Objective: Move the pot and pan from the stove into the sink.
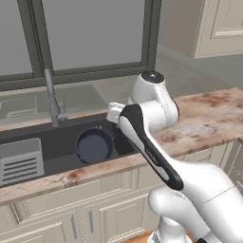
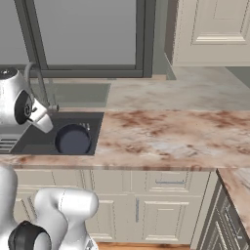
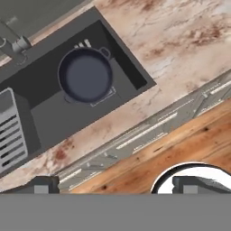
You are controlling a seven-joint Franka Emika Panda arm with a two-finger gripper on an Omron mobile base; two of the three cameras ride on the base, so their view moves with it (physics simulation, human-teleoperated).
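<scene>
Already the pot (image 3: 85, 75) sits in the sink (image 3: 45, 113); the gripper (image 3: 115, 185) hangs wide open and empty. Dropping the pan onto it could tip both.

one pot (image 3: 85, 75) — one sink (image 3: 45, 115), one faucet (image 1: 52, 97)

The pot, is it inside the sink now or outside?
Inside. The pot leans tilted in the sink, near the faucet, its rim below the counter.
</scene>
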